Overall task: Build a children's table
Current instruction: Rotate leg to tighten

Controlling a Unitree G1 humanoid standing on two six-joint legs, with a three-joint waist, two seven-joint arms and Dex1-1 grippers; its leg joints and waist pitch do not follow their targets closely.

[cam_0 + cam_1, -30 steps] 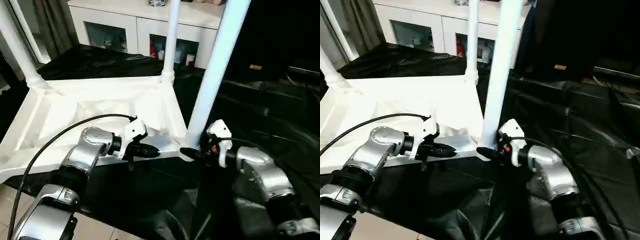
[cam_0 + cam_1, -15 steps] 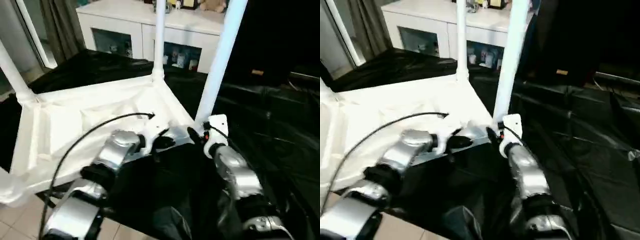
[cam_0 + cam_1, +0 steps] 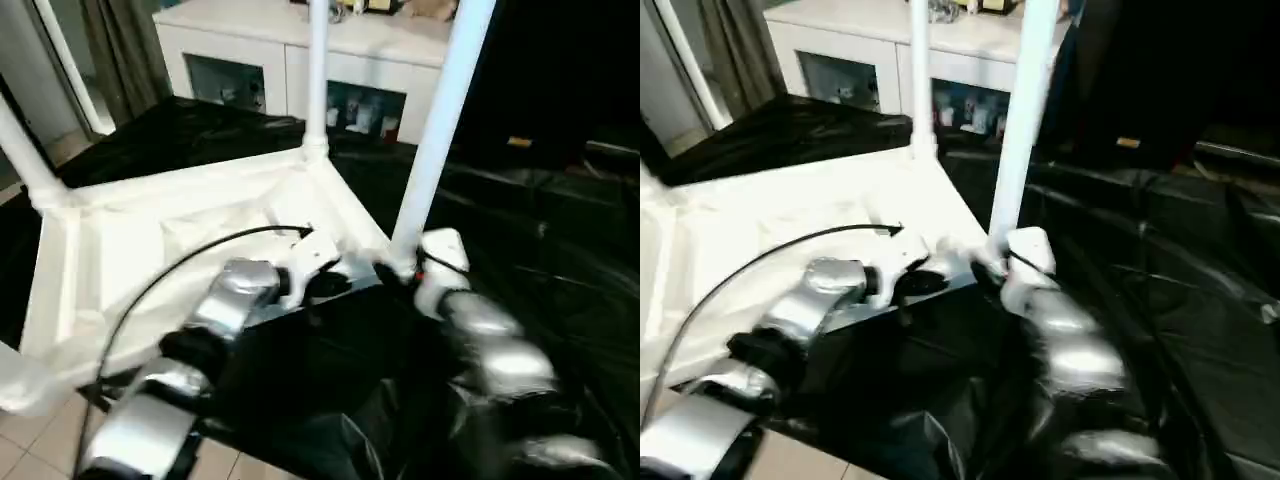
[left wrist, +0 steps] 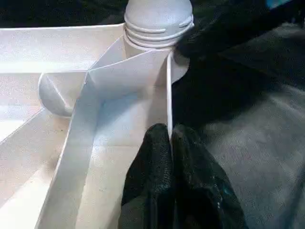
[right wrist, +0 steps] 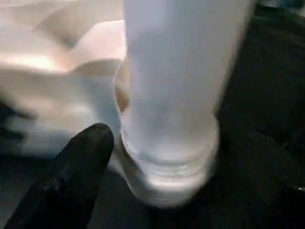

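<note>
On the black-draped surface [image 3: 560,250] the upturned tabletop [image 3: 150,240] lies with legs upright. The left gripper [image 4: 170,143] pinches the tabletop's near rim, its 2 fingers closed on it. The right gripper [image 5: 157,191] straddles the near-corner leg [image 3: 435,130], fingers spread around its base.

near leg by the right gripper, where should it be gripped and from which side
Grip the near leg low on its round shaft, just above the ribbed collar seated in the tabletop corner socket. It stands upright with open black sheet beside it, so come in level from the robot's own side, one finger each side of the shaft. The right gripper is already at that base.
</note>
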